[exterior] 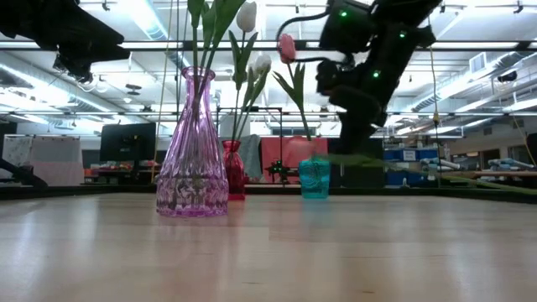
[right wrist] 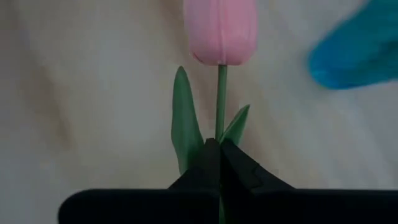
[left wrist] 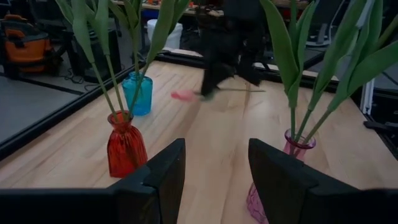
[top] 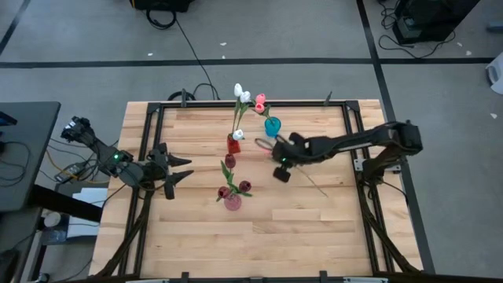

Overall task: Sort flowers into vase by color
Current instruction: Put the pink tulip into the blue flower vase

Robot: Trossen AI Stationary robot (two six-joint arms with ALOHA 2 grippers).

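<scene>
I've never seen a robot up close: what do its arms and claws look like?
Two slim black jointed arms, each with small green indicator lights. Each gripper has two tapered black fingers that narrow to a point.

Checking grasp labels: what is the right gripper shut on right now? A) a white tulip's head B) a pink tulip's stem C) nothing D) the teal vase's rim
B: in the right wrist view the right gripper is pinched shut on the thin green stem just below the pink tulip, with the teal vase off to the side, untouched.
</scene>
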